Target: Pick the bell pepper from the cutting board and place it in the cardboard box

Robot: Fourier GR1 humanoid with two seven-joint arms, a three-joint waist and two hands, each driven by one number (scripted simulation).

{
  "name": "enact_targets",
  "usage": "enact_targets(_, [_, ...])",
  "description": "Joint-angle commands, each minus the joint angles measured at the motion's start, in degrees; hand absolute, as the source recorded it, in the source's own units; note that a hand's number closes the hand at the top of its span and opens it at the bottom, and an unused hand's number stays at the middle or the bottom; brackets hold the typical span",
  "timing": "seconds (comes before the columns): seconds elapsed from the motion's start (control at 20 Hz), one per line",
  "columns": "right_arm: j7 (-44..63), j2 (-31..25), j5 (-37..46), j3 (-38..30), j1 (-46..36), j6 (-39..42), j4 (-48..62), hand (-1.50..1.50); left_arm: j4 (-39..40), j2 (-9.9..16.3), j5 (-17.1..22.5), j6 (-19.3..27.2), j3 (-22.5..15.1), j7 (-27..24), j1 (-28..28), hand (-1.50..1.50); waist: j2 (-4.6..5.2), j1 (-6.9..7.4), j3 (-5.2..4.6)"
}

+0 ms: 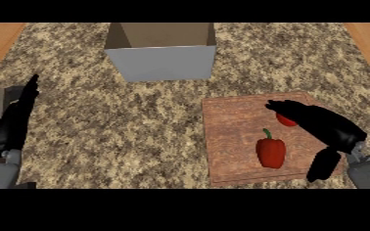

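Bell pepper (271, 150): lies mid cutting board (235, 137), toward its front edge. Right hand (318, 121): released, fingers extended above the board's right side; left hand (18, 115): relaxed at bench (108, 122) left edge. Cardboard box (162, 54): open, well apart at rear.

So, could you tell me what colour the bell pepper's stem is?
Green, on the red bell pepper; head view shows it.

Speckled counter (145, 127): cardboard box (166, 61), cutting board (231, 142) directly on it.
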Motion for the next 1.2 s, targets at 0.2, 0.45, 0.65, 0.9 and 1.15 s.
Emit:
enact_targets(0.2, [-1.21, 5.18, 6.77, -2.72, 1.28, 3.97, 0.42, -1.5, -5.44, -3.18, -3.19, -1.05, 2.76, 0.14, 4.64, 0.0, -0.03, -0.09, 0.05])
enact_targets(0.45, [-4.53, 8.13, 8.09, -4.69, 0.8, 5.2, 1.38, -1.5, 1.09, -1.74, -3.29, -5.3, 6.6, -1.29, 0.17, 0.0, 0.02, -0.17, 0.04])
enact_targets(0.65, [0.42, 11.1, 6.48, -4.67, 0.96, 10.34, -6.5, -1.5, -4.4, -4.21, -5.26, -4.0, 5.34, -0.02, 3.28, 0.0, -0.06, -0.12, 0.04])
enact_targets(0.9, [3.08, 14.37, 6.63, -4.22, 6.98, 11.72, -14.52, -1.5, -1.71, -3.86, -5.92, -5.61, 7.85, -1.04, 2.22, 0.0, -0.06, -0.32, 0.03])
enact_targets(1.15, [2.71, 13.26, 13.43, -0.97, 8.84, 11.82, -12.39, -1.5, -1.05, -5.88, -7.95, -4.73, 7.35, 0.48, 0.5, 0.0, -0.01, -0.33, 0.05])
